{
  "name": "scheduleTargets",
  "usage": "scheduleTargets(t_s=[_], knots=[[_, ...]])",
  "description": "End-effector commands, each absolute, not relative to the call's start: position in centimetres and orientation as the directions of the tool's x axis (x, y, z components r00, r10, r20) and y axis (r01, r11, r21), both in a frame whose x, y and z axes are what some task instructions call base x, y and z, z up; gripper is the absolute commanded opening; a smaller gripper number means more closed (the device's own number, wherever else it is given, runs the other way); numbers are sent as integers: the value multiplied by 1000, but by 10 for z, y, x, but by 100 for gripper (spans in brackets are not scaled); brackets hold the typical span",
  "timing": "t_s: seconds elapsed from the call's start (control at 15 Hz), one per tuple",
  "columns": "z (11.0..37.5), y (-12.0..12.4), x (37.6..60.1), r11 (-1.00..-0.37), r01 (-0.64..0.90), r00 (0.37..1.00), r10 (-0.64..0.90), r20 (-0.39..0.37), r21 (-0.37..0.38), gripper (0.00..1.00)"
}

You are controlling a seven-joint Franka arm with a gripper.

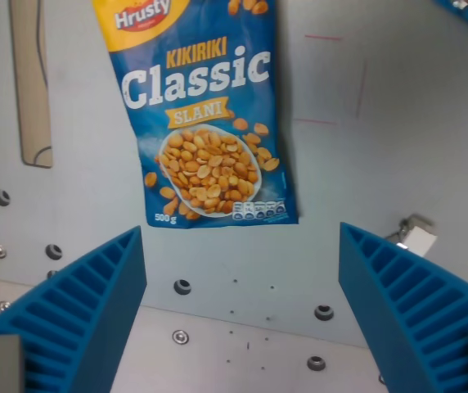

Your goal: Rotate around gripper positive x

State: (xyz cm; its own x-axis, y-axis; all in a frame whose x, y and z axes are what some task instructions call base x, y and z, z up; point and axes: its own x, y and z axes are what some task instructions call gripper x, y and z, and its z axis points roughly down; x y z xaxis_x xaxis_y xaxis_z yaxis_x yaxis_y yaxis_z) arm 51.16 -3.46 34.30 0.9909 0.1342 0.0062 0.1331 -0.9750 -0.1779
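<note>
The surface (381, 172) is a pale grey plate with round holes and screw heads scattered along the wrist view's left edge and across its lower part. Thin red lines mark a rectangle outline on it toward the upper right.

A blue peanut bag (205, 115) lies flat on the surface, printed "KIKIRIKI Classic SLANI" (its top runs out of frame). Its lower edge sits just above the nearest row of holes.

A beige elongated part (31, 82) lies on the surface well to the left of the bag, apart from it. A small white block (414, 235) rests near the right side, below the red markings.
</note>
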Motion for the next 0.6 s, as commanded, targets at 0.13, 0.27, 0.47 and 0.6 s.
scheduleTargets(t_s=[0.13, 0.27, 0.47, 0.6], knots=[[347, -41, 515, -900, 141, 987, 160, -11, -413, 100], [347, -41, 515, -889, 139, 987, 160, -11, -437, 100], [347, -41, 515, -871, 135, 987, 160, -11, -473, 100], [347, -41, 515, -858, 133, 987, 160, -11, -496, 100]])
